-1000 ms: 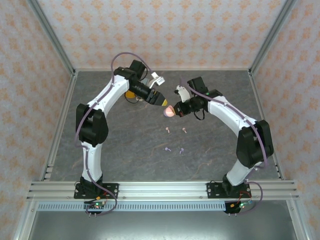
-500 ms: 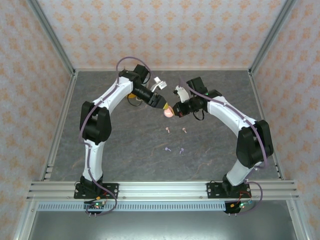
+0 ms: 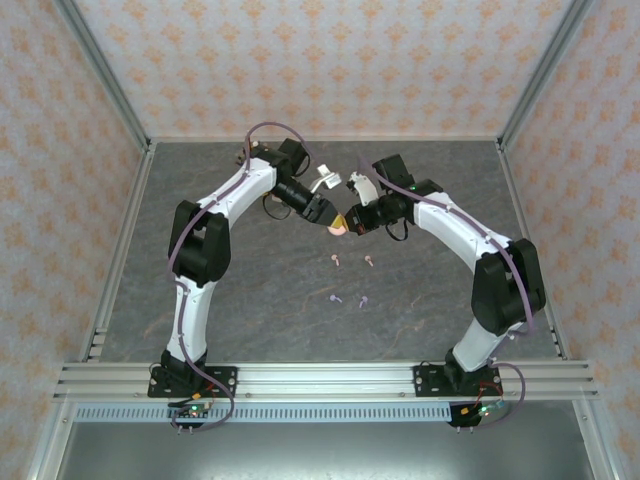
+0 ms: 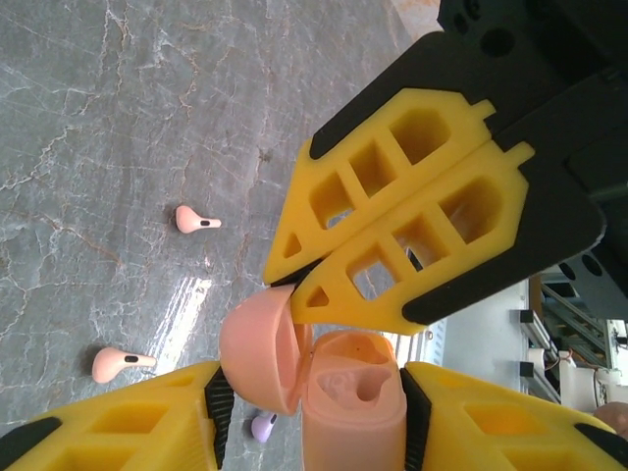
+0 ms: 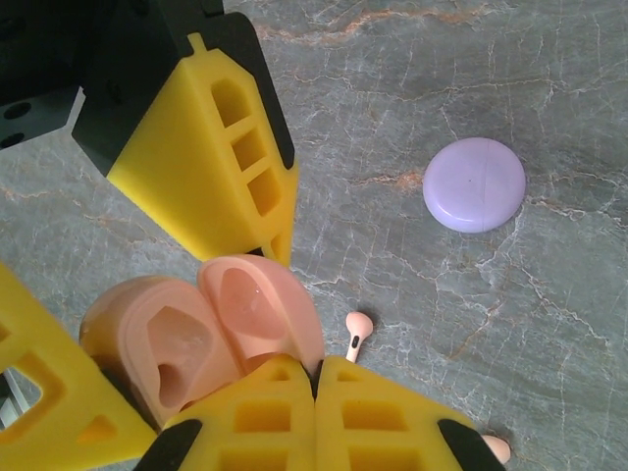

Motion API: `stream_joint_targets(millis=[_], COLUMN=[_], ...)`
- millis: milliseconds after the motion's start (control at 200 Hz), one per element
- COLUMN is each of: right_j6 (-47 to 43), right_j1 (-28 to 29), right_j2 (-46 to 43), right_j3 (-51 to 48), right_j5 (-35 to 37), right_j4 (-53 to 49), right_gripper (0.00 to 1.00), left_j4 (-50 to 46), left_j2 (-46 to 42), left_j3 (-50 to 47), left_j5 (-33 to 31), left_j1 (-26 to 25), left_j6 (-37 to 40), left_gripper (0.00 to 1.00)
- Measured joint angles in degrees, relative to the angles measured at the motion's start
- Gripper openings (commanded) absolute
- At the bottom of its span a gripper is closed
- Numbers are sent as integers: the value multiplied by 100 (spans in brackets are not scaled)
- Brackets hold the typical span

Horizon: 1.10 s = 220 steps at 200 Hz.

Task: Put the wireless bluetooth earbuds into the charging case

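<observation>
Lena: Swinging in from up and to the side over the last second, the left gripper (image 4: 312,392) has narrowed and now brackets the peach-pink plastic charging case (image 4: 355,422). The case and the right gripper (image 4: 294,287) sit where they did.

Tom: How do the left jaws stand?

Lena: Partly open, as wide as the case. One black pad lies against the flipped-back lid, the other against the body. There's contact on both sides, so I read it as a grip. How firm it is, I cannot tell.

Tom: And the right?

Lena: Its jaws are fully together and hold the case up by its lid. The joined yellow tip pinches the lid's rim. My guess is that it keeps the case in the air so the left gripper can take hold.

Tom: Anything in the sockets?

Lena: No, both moulded hollows look empty and face the wrist cameras.

Tom: So where are the buds?

Lena: They're loose on the grey marbled tabletop (image 3: 250,290), all on the arm-base side of the case. The left pale pink stemmed plastic earbud (image 3: 339,261) and the right pale pink earbud (image 3: 369,262) lie near the case. The left lilac earbud (image 3: 335,298) and the right lilac earbud (image 3: 363,300) lie further out the same way. None touches the case.

Tom: Anything else?

Lena: A smooth lilac round disc (image 5: 474,183) lies flat, well apart from the case.
</observation>
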Motion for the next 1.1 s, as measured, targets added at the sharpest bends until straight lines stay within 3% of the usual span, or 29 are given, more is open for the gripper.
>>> stream_joint_targets(millis=[1101], right_j6=[48], right_j1=[0], right_j2=[24], right_j3=[0], right_j5=[24], right_j4=[42], right_gripper=[0], left_j4=[-402], left_j2=[46], left_j3=[37], left_j5=[291], left_j1=[4], left_j6=[450], left_gripper=[30])
